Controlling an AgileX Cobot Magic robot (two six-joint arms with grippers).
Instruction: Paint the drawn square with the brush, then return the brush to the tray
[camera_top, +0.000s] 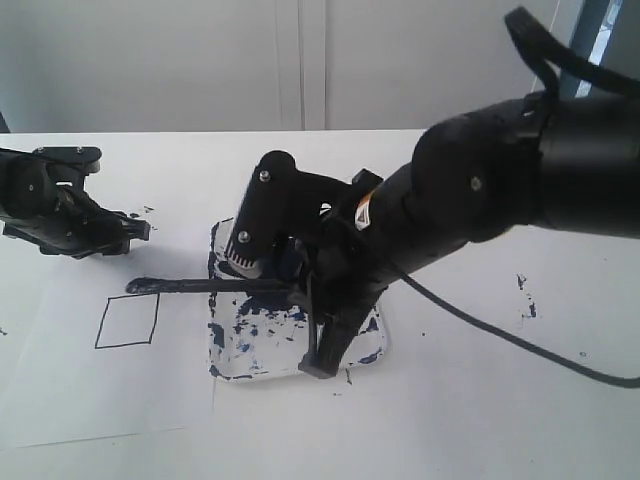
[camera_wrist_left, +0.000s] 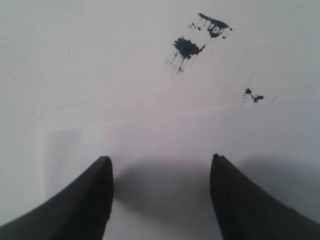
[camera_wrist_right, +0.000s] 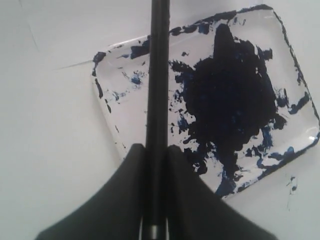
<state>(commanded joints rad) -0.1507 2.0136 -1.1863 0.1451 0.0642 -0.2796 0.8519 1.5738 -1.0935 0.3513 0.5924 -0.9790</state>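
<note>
The drawn square (camera_top: 127, 321) is a blank black outline on the white paper (camera_top: 110, 370) at the left. My right gripper (camera_top: 292, 287) (camera_wrist_right: 156, 148) is shut on the brush (camera_top: 205, 286) (camera_wrist_right: 158, 80), a long black handle lying level with its tip pointing left, just above and right of the square. The paint-smeared tray (camera_top: 228, 352) (camera_wrist_right: 300, 65) lies under the right arm. My left gripper (camera_top: 138, 232) (camera_wrist_left: 161, 161) hovers open over bare paper, up and left of the square, holding nothing.
Dark paint specks (camera_wrist_left: 187, 47) dot the table near the left gripper, and more specks (camera_top: 527, 298) lie at the right. The right arm's cable (camera_top: 500, 335) trails across the table on the right. A white wall stands behind the table.
</note>
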